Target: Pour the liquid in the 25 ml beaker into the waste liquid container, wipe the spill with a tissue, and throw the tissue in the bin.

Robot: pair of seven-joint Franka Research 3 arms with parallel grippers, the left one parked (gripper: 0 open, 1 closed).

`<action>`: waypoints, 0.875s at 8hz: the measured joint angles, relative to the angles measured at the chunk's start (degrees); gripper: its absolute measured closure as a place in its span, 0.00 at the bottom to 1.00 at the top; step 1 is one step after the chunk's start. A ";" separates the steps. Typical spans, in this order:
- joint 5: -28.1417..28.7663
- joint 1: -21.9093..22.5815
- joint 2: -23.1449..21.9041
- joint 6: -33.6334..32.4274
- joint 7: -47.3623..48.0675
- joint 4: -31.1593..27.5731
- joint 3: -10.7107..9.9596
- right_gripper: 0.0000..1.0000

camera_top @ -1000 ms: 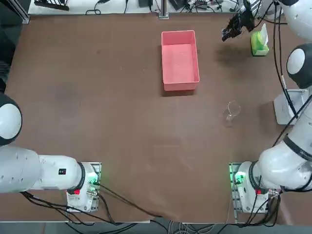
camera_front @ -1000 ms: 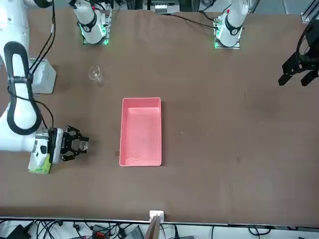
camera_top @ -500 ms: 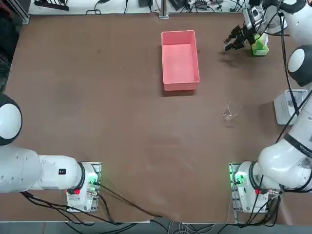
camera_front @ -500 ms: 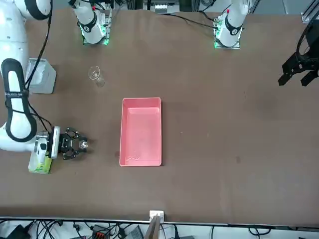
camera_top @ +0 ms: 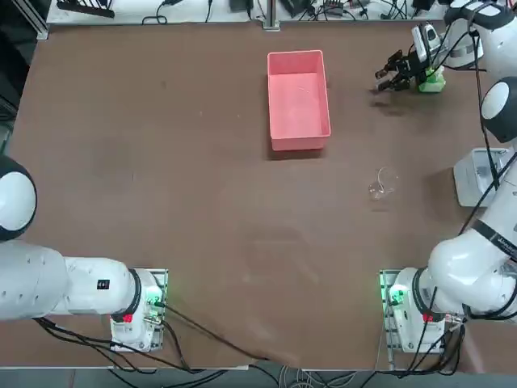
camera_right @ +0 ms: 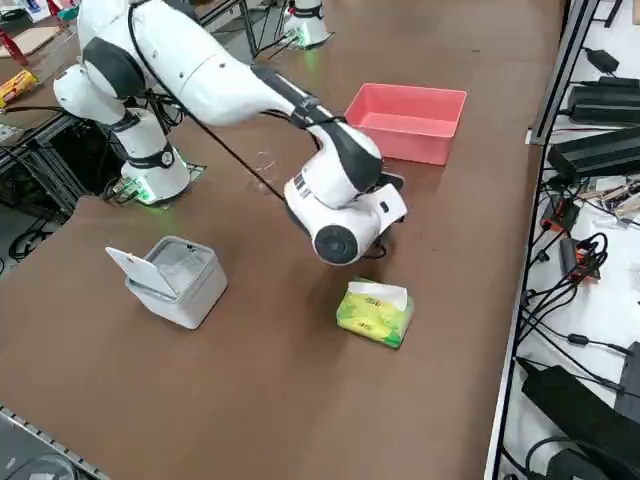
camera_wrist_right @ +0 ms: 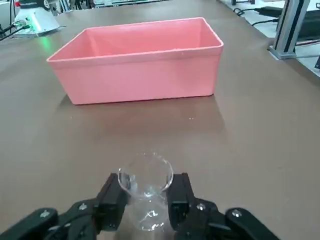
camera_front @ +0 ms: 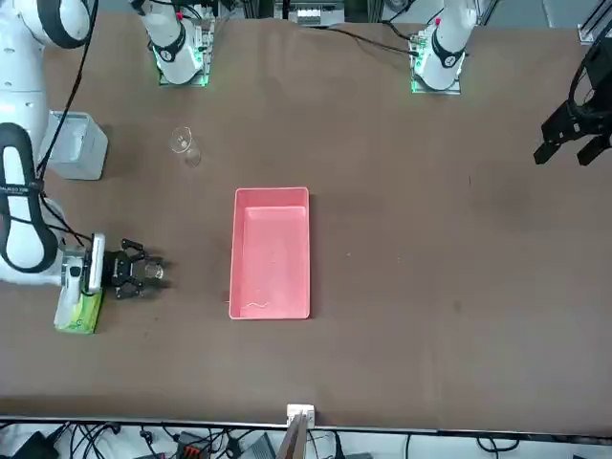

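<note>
On the brown bench (camera_top: 202,242), the 25 ml beaker (camera_wrist_right: 146,192) is gripped upright between the part-open fingers of the right pincer (camera_top: 381,81), at the top view's upper right, presumably so that it can be set down on the bench.

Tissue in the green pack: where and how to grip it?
Probably pinch the exposed part of the white tissue from above; it sticks out of the top of the green pack. The right gripper, near the pack, holds the small glass beaker.
</note>
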 joint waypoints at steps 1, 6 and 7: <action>0.03 -0.34 0.59 -0.06 -0.96 0.04 0.02 0.53; 0.07 -0.51 4.01 -0.33 -3.42 0.92 0.16 0.49; 0.07 -0.50 5.01 -0.57 -3.97 1.20 0.25 0.49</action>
